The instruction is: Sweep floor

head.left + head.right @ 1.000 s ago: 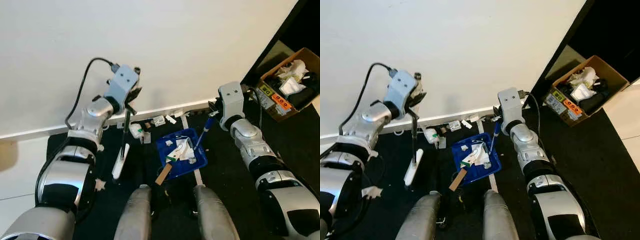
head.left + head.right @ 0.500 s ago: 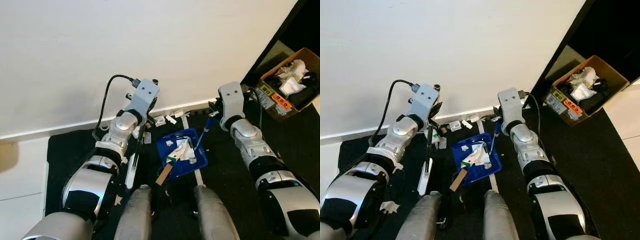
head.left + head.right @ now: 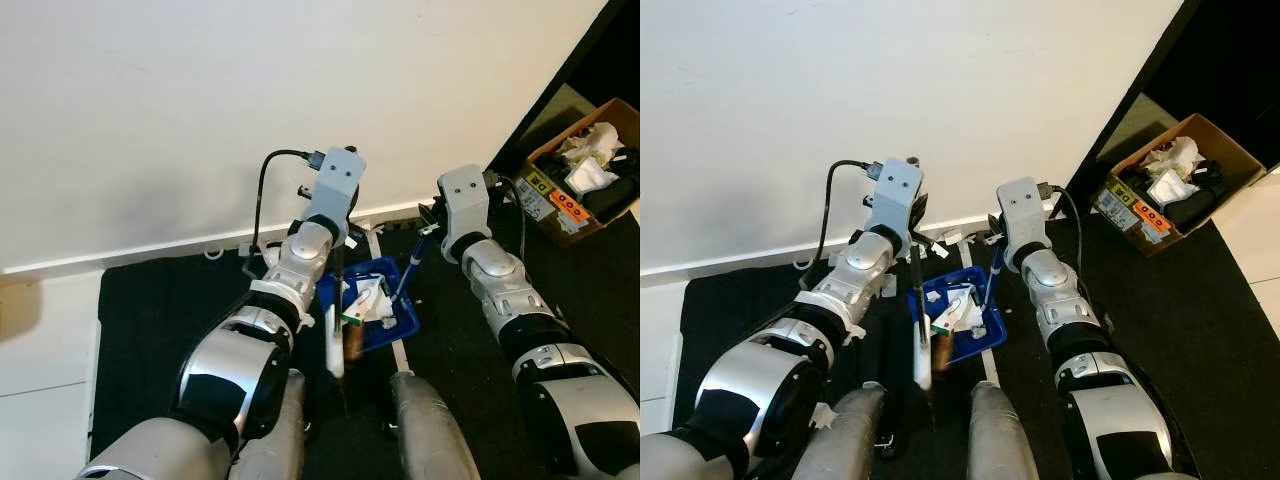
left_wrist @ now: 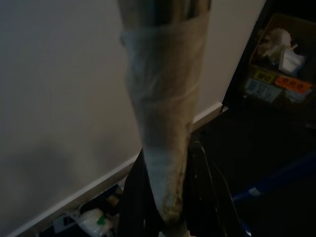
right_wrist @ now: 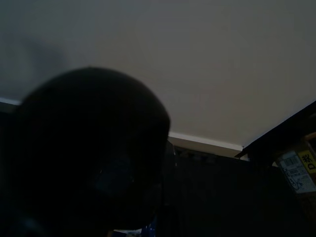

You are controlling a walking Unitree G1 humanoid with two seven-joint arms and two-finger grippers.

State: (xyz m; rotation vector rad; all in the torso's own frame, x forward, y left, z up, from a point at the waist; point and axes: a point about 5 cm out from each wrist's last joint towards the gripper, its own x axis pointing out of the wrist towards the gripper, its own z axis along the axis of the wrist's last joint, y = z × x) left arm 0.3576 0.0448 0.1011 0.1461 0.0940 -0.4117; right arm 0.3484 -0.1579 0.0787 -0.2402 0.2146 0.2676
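Left eye view: blue plastic dustpan (image 3: 378, 312) on black floor mat (image 3: 160, 330), between the robot's legs and the white wall (image 3: 200, 110), holding crumpled white paper scraps (image 3: 367, 298). Left gripper (image 3: 338, 243) clamped on dark-handled, white-headed brush (image 3: 334, 340) at dustpan's left edge. Right gripper (image 3: 424, 228) clamped on dustpan's blue handle (image 3: 407, 275). Far right, open cardboard box (image 3: 590, 170) stuffed with white paper.

A bright blue plastic dustpan (image 3: 402, 322) holds white paper scraps (image 3: 369, 297) with a fleck of green and a tan brown piece. Its handle (image 3: 407, 275) is the same blue. The slim brush (image 3: 335, 345) has a black stick and white head. The floor mat (image 3: 150, 320) is black, the wall (image 3: 250, 90) off-white with a white skirting board (image 3: 120, 257). The brown cardboard box (image 3: 585, 180) carries orange and yellow labels.
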